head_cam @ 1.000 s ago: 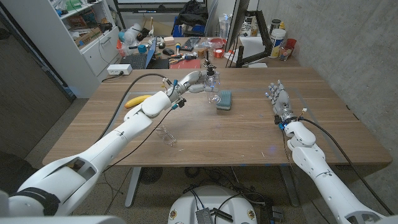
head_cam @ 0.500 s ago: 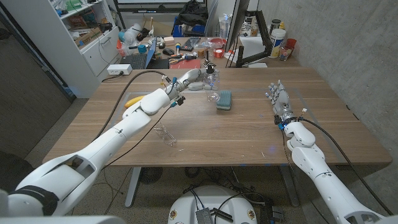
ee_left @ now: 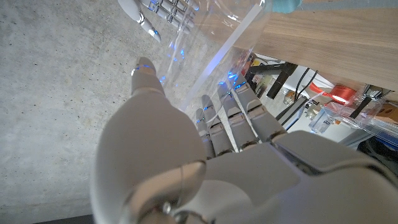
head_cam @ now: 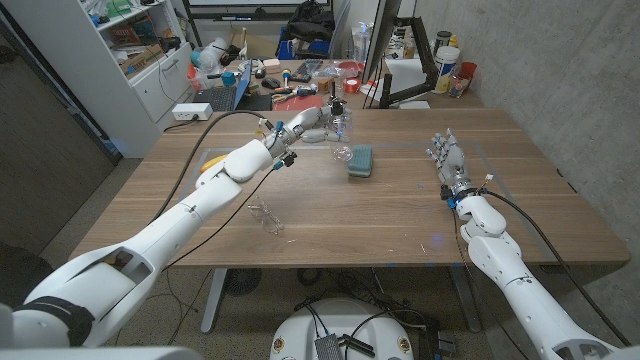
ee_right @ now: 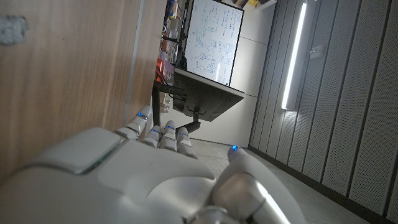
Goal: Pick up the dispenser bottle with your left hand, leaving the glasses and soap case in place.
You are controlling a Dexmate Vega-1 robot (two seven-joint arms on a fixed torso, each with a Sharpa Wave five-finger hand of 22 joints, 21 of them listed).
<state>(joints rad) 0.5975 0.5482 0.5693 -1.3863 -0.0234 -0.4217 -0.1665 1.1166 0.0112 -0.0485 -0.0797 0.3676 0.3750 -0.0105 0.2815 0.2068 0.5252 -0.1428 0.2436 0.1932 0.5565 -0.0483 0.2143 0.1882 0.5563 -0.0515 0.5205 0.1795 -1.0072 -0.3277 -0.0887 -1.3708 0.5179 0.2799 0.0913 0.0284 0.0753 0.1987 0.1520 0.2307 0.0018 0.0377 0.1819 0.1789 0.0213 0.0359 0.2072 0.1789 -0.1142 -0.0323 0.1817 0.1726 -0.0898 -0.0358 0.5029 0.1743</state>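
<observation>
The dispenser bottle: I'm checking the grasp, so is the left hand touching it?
Touching. The left wrist view shows the left hand's fingers wrapped against the clear dispenser bottle.

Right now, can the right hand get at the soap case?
Probably yes: the right hand stands open beside bare table, and nothing lies between it and the soap case. The left hand holds the dispenser bottle behind it.
</observation>
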